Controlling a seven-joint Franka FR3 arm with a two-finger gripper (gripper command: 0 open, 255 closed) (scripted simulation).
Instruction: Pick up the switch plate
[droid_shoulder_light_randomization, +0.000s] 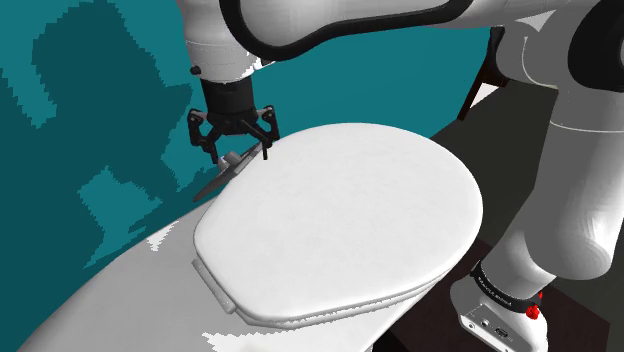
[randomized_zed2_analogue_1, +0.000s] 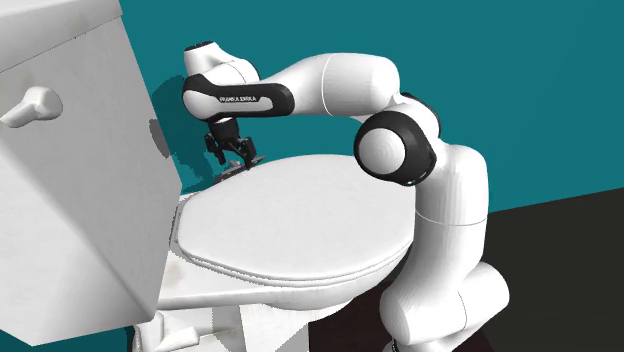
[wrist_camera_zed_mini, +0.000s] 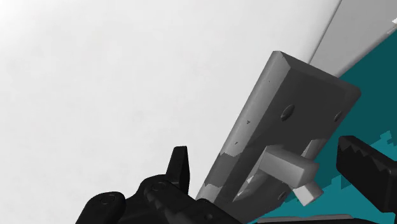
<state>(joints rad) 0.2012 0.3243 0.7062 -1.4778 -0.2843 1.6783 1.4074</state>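
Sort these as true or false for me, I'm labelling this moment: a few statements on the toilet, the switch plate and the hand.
1. The toilet lid is down. True.
2. The switch plate is red. False: it is grey.
3. The switch plate sits between the open fingers of the hand. True.
4. The wall is yellow. False: it is teal.
5. The hand hangs over the middle of the toilet lid. False: it is at the lid's edge.

White toilet lid (droid_shoulder_light_randomization: 340, 220) shut; tank (randomized_zed2_analogue_1: 70, 180) adjoining; teal wall (randomized_zed2_analogue_1: 520, 90); floor (randomized_zed2_analogue_1: 560, 260) apparently dark.
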